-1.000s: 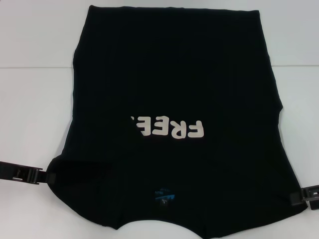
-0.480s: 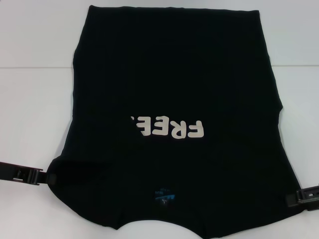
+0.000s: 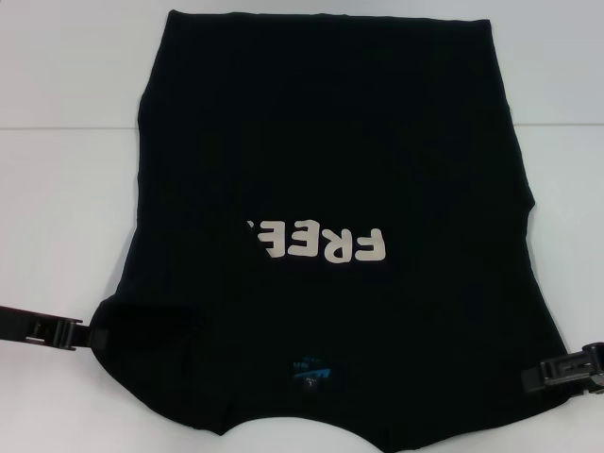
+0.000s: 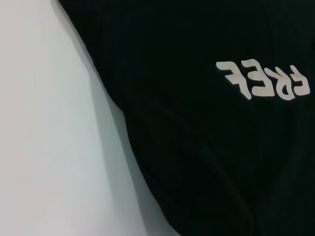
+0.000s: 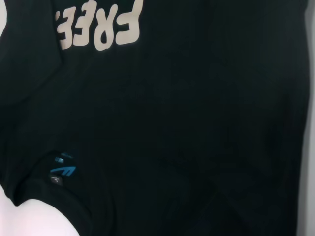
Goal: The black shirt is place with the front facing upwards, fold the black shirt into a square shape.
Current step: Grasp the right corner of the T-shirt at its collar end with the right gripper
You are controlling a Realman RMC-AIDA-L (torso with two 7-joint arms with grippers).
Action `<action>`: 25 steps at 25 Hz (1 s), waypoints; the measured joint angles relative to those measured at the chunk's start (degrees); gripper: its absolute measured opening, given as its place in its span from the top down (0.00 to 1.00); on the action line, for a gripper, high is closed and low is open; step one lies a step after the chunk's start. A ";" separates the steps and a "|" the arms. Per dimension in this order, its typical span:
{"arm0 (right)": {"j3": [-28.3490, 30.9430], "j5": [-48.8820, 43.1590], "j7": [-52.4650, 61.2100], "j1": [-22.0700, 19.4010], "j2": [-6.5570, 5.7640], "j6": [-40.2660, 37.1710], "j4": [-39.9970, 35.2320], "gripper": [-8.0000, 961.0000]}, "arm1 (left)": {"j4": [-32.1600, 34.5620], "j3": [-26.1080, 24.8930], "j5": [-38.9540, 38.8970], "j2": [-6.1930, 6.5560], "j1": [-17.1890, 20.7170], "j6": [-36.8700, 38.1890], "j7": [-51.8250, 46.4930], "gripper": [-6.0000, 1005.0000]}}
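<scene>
The black shirt (image 3: 330,142) lies flat on the white table (image 3: 57,208), with its sleeves tucked in and the neck toward me. Its cream "FREE" lettering (image 3: 316,243) faces up, and the blue neck label (image 3: 311,371) sits near the near edge. My left gripper (image 3: 85,334) is low at the shirt's near left corner, touching the folded-in sleeve. My right gripper (image 3: 533,378) is at the near right edge, over the fabric's border. The left wrist view shows the shirt (image 4: 206,147) and lettering (image 4: 266,81). The right wrist view shows the shirt (image 5: 197,123) and label (image 5: 63,171).
Bare white table surrounds the shirt on the left, right and far sides. The shirt's near edge runs out of the head view at the bottom.
My right gripper has moved left and slightly down, from the shirt's right edge a little further in over its border. The left gripper and the shirt have stayed put.
</scene>
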 joint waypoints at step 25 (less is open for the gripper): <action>-1.90 0.02 -0.40 0.61 0.49 3.42 0.70 0.25 | -0.07 0.00 -0.05 -0.09 -0.23 0.48 -0.13 0.98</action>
